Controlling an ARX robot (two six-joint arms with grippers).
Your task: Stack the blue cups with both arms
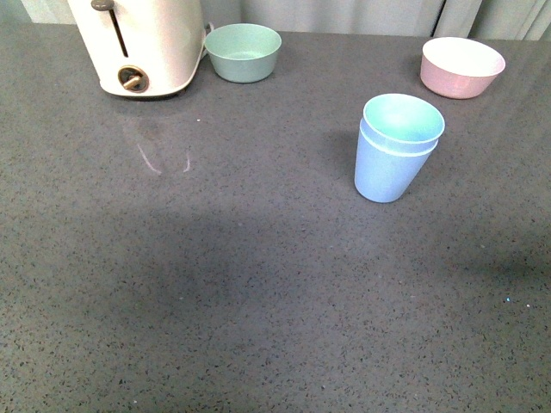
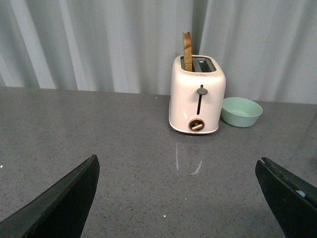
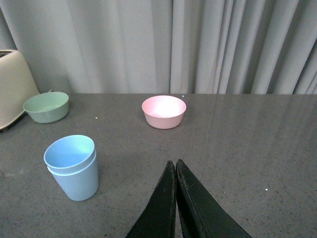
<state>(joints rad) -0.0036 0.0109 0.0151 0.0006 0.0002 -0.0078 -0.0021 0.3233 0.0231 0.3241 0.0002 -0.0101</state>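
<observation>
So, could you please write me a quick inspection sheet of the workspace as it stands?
Surface: grey speckled countertop, glossy, with faint reflections.
Job's things: blue cups, one nested inside the other, upright, standing alone.
Clutter: white toaster with toast standing in one slot; green bowl beside it; pink bowl, apart from the cups.
Grippers: left gripper open, holding nothing; right gripper shut, holding nothing. Neither shows in the front view.
Cables: nothing seen.
Surroundings: pale pleated curtain behind the counter.

The toaster top is cut off in front view.
</observation>
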